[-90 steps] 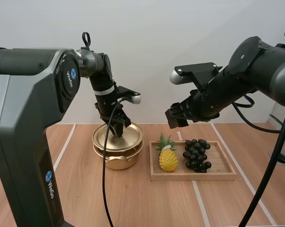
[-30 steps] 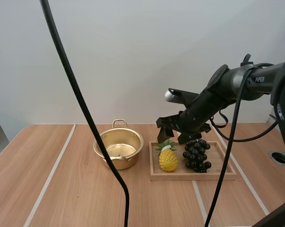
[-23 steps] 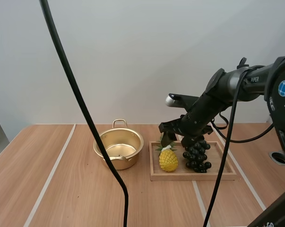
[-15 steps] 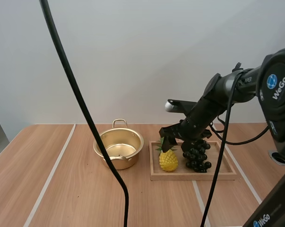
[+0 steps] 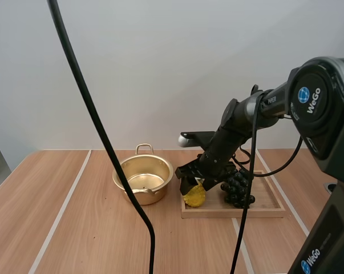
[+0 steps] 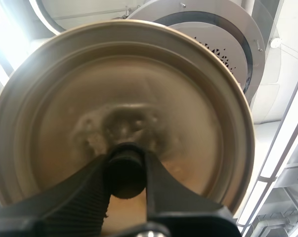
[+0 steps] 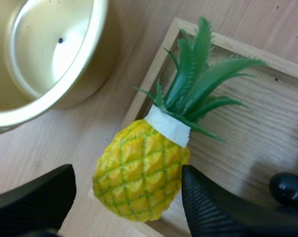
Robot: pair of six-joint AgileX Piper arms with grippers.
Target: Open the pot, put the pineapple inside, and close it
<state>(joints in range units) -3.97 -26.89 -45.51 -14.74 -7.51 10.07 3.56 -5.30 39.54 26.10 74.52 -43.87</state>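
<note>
The pineapple [image 7: 141,173] lies in the near left corner of the wooden tray [image 5: 263,210] on the bench [image 5: 92,228]. The right gripper [image 7: 126,197] hangs over it, fingers apart, one at each side. Just left of the tray, the pot [image 5: 129,185] stands open. The left gripper [image 6: 126,165] is clamped on the knob [image 6: 125,175] of the lid [image 6: 124,89].

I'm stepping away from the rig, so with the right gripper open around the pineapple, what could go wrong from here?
The right gripper, open, straddles the pineapple at the tray rim; closing on its rounded body could squeeze it out or catch the rim. The grapes sit close by and could get knocked. The left gripper holds the lid by its knob alone; it might slip.
</note>
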